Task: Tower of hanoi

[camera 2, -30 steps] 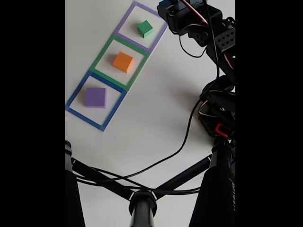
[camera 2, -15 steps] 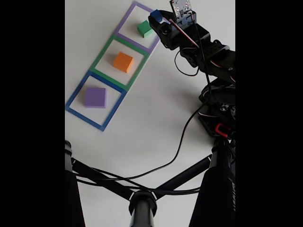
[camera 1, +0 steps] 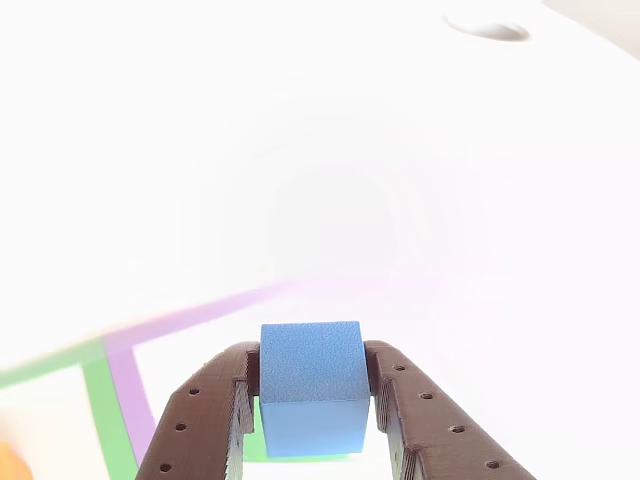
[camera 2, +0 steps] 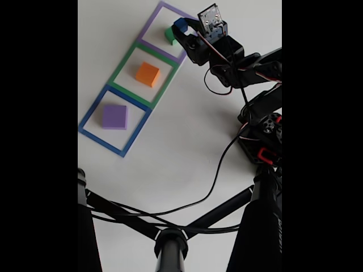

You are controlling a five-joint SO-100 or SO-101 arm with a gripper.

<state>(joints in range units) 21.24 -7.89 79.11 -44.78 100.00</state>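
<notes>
My gripper is shut on a small blue cube, brown fingers pressing both its sides. In the fixed view the gripper holds the blue cube just above a green block, which is partly hidden beneath it inside the purple tape square. A sliver of the green block shows under the cube. An orange block lies in the green tape square. A purple block lies in the blue tape square.
The arm's base stands at the right of the white table, with a black cable trailing toward a black tripod that crosses the bottom of the fixed view. Bare white surface lies between the squares and the base.
The arm has swung left and down from the top right, carrying the blue cube over the purple tape square until it covers part of the green block.
</notes>
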